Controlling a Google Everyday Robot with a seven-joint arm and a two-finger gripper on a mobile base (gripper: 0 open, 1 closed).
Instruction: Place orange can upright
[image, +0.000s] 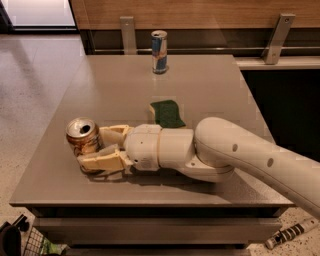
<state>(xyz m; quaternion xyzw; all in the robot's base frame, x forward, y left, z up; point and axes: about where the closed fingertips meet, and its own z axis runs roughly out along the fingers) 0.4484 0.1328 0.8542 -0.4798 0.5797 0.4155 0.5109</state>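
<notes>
Hand (94, 148) releases orange can (82, 135) near front-left corner of table (210, 80), bare top stretching behind toward sponge (167, 113).

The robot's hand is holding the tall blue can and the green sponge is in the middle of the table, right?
No. The camera view shows the gripper, at the front of the grey table, letting go of the short, shiny orange-brown aluminium can; the tall blue-and-silver can stands at the far edge. The flat green sponge is in the middle.
</notes>
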